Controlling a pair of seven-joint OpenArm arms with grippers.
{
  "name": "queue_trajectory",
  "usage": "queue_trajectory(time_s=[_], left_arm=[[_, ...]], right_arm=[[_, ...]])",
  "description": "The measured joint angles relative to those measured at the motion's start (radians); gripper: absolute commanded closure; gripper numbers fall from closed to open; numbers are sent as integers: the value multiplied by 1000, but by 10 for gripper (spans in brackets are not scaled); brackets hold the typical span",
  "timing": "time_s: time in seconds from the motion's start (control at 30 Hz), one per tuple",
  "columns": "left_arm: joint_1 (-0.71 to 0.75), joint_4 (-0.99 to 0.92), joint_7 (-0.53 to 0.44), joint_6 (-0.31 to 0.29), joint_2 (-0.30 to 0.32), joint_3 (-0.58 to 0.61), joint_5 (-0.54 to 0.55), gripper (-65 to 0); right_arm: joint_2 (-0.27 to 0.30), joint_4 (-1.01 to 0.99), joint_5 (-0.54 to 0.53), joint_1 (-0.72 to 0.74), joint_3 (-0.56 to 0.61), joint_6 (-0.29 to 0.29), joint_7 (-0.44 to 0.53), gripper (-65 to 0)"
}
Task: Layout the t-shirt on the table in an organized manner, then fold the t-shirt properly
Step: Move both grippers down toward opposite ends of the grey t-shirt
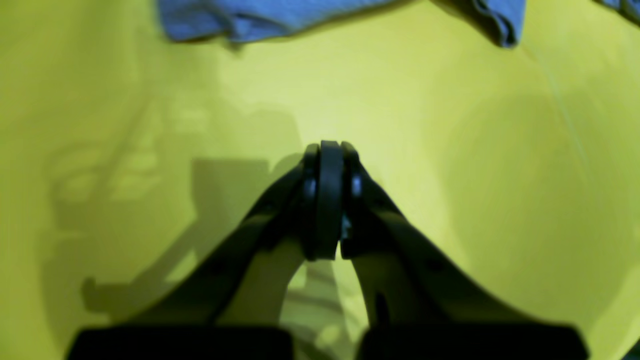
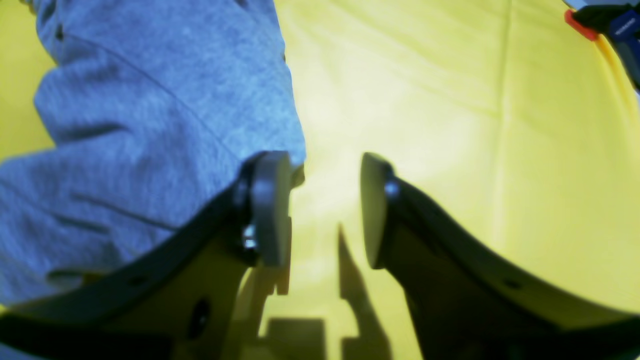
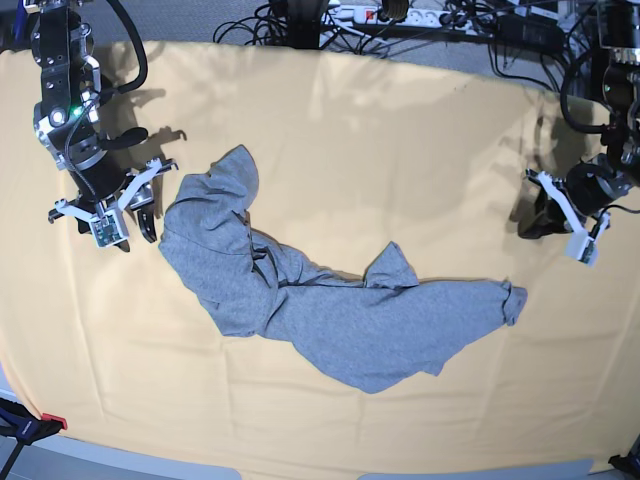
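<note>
So the heather-grey short-sleeved cotton t-shirt [image 3: 330, 310] is lying crumpled and stretched out in a long diagonal strip across the middle of the big worktop [image 3: 400, 150] covered in smooth pale yellow-orange cloth. It's nowhere near flat: bunched folds at its upper-left end, a little peak sticking up mid-way, and a rumpled tip at its right end. No lettering showing from here.

Nearest the shirt is the right gripper [image 2: 325, 210], just off the shirt's upper-left end. In its wrist view the black curved fingers [image 2: 270, 205] are spread apart with bare yellow cloth between them, and the grey fabric sits right beside one finger, not pinched as far as I can tell.

Further from the shirt, off past its right tip, is the left gripper [image 1: 330, 200], pressed together with nothing in it, hanging over bare cloth with only the shirt's edge [image 1: 260, 20] at the top of its view.

Beyond the shirt, at the worktop's far edge, there's a tangle of black cables [image 3: 400, 20].
</note>
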State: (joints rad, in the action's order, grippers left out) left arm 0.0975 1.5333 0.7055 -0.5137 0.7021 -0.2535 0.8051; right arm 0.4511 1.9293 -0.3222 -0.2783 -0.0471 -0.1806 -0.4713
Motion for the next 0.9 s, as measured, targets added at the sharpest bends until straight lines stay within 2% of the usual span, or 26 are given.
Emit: queue_trajectory(time_s=[0.2, 0.33, 0.4, 0.5, 0.53, 0.6, 0.9], left_arm=[[-119, -101, 2, -45, 0, 144, -9, 0], [-176, -155, 3, -49, -2, 210, -26, 0], [-196, -181, 2, -48, -6, 222, -27, 0], [-215, -200, 2, -48, -13, 226, -27, 0], [-220, -206, 3, -48, -14, 226, -27, 0], [-225, -207, 2, -49, -14, 226, -26, 0], [-225, -208, 2, -49, -15, 226, -23, 0]], right_arm=[[-5, -112, -129, 80, 0, 24, -45, -289], [-51, -166, -211, 128, -80, 40, -119, -409], [-85, -166, -254, 145, -151, -19, -151, -434], [-131, -166, -350, 146, -240, -76, -193, -433], [-143, -166, -385, 143, -259, -108, -221, -433], [-161, -167, -450, 134, -280, -135, -267, -433], [-166, -261, -665, 127, -286, -253, -346, -433]])
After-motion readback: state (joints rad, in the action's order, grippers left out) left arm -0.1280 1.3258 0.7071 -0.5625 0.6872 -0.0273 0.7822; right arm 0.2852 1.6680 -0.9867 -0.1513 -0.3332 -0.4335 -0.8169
